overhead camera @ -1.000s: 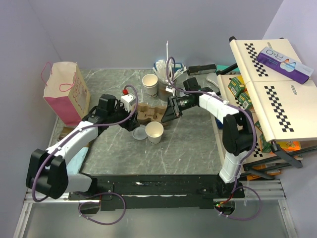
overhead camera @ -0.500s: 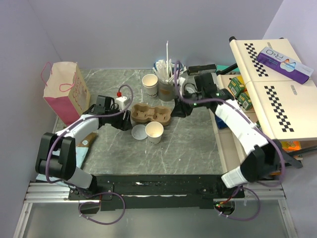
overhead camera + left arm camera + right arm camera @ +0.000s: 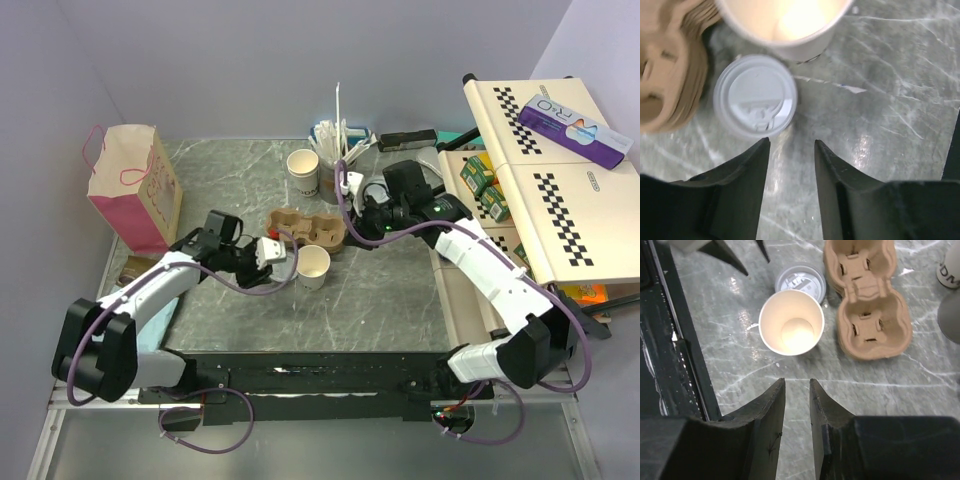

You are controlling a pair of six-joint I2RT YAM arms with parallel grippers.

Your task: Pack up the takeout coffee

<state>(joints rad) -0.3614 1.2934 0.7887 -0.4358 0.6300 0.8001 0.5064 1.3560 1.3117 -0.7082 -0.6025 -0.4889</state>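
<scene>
The lid (image 3: 755,95) lies flat just beside the cardboard tray (image 3: 667,70), as does the upright cup (image 3: 790,20). The left gripper (image 3: 791,145), half-spread and empty, hangs nearest the lid; the right gripper (image 3: 796,382), narrowly parted, holds nothing

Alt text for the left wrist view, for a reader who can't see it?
A round white plastic lid lies flat on the grey marbled table just ahead of the left claw, whose fingers stand apart, empty. A paper cup stands beyond the lid; a brown cardboard tray sits at left.
</scene>
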